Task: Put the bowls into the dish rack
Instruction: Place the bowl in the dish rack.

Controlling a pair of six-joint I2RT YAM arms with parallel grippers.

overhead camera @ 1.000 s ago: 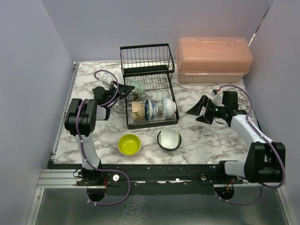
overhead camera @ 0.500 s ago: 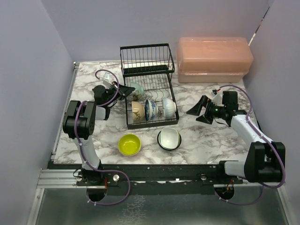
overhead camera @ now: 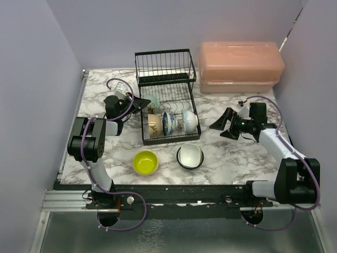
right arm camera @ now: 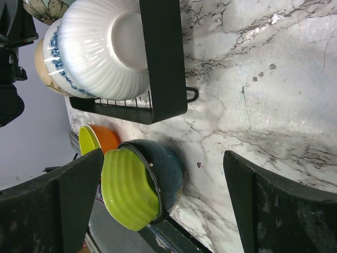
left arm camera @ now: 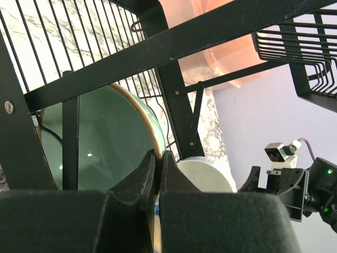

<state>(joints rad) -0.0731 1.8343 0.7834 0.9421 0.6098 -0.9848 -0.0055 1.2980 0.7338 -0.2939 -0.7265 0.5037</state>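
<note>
The black wire dish rack [overhead camera: 164,95] stands mid-table. Its front row holds a beige-patterned bowl [overhead camera: 154,125], a blue-patterned bowl [overhead camera: 168,122] and a white bowl [overhead camera: 189,120]. My left gripper [overhead camera: 139,102] reaches through the rack's left side and is shut on the rim of the pale teal bowl [overhead camera: 152,99], which stands on edge in the lower tier. In the left wrist view the fingers [left arm camera: 145,171] pinch that bowl [left arm camera: 105,142]. My right gripper [overhead camera: 221,125] is open and empty, right of the rack. A yellow-green bowl with an orange outside [overhead camera: 145,162] and a dark bowl [overhead camera: 190,156] sit in front.
A pink lidded box [overhead camera: 239,66] stands at the back right. In the right wrist view the dark bowl [right arm camera: 168,166] has a ribbed yellow-green bowl [right arm camera: 126,195] nested in it, near the table's front edge. Purple walls close in both sides.
My left arm's elbow has swung a little left and toward the front while its gripper stays on the teal bowl. The right arm has not moved.
</note>
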